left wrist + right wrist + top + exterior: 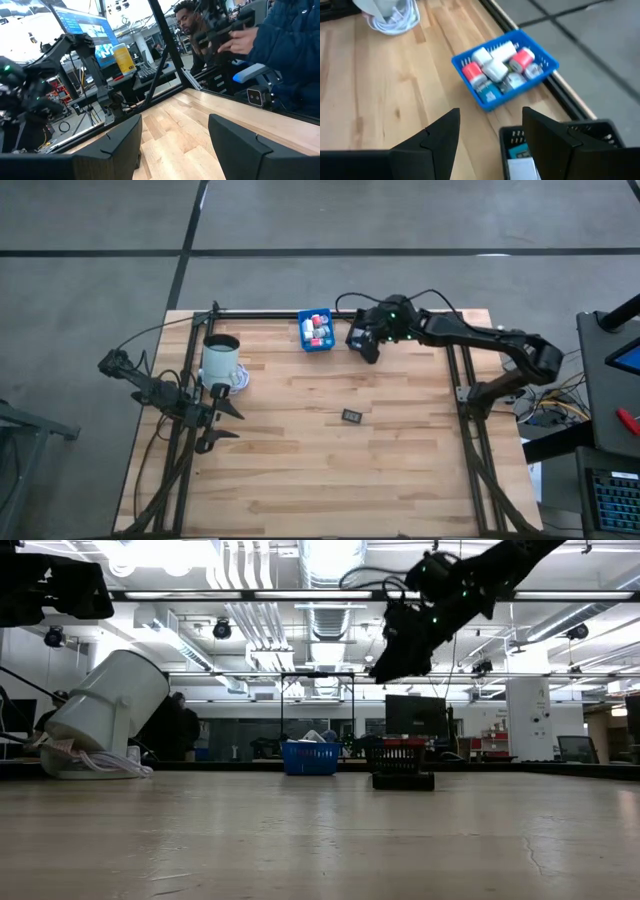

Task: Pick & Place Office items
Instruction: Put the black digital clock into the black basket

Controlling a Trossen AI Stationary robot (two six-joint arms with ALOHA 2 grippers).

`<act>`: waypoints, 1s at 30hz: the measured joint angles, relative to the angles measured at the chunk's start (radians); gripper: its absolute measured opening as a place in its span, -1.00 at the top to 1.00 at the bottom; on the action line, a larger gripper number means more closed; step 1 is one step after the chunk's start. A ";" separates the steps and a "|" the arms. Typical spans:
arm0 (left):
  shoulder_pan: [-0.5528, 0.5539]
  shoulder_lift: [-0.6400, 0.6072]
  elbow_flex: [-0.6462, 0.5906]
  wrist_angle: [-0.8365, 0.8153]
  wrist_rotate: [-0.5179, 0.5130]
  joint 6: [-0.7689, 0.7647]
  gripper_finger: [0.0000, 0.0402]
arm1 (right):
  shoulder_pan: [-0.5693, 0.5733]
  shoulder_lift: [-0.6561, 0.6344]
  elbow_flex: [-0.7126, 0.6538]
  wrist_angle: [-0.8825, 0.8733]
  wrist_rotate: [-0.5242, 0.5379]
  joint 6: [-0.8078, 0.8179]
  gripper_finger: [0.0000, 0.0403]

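Office items (500,70), some apparently labelled, fill the blue bin (542,75); no writing legible.

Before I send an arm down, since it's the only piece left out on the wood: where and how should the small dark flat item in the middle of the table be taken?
The small dark flat item lies flat on the bare table, nothing close beside it. Probably best to come straight down from above and close the pincer across its shorter width, since it looks low but offers upright sides to grip. Its finer shape is too small to tell.
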 joint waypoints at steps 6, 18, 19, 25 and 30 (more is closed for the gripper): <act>0.000 0.000 0.000 0.000 0.000 0.000 -0.17 | 0.113 -0.085 -0.041 0.023 0.078 0.006 -0.04; 0.000 0.000 0.000 0.000 0.000 0.000 -0.17 | 0.325 -0.167 -0.319 0.365 0.160 0.127 -0.04; 0.000 0.000 0.000 0.000 0.000 0.000 -0.17 | 0.346 -0.167 -0.354 0.420 0.181 0.132 -0.04; 0.000 0.000 0.000 0.000 0.000 0.000 -0.17 | 0.477 -0.167 -0.535 0.669 0.301 0.105 -0.04; 0.000 0.000 0.000 0.000 0.000 0.000 -0.17 | 0.559 -0.167 -0.621 0.700 0.313 0.096 -0.04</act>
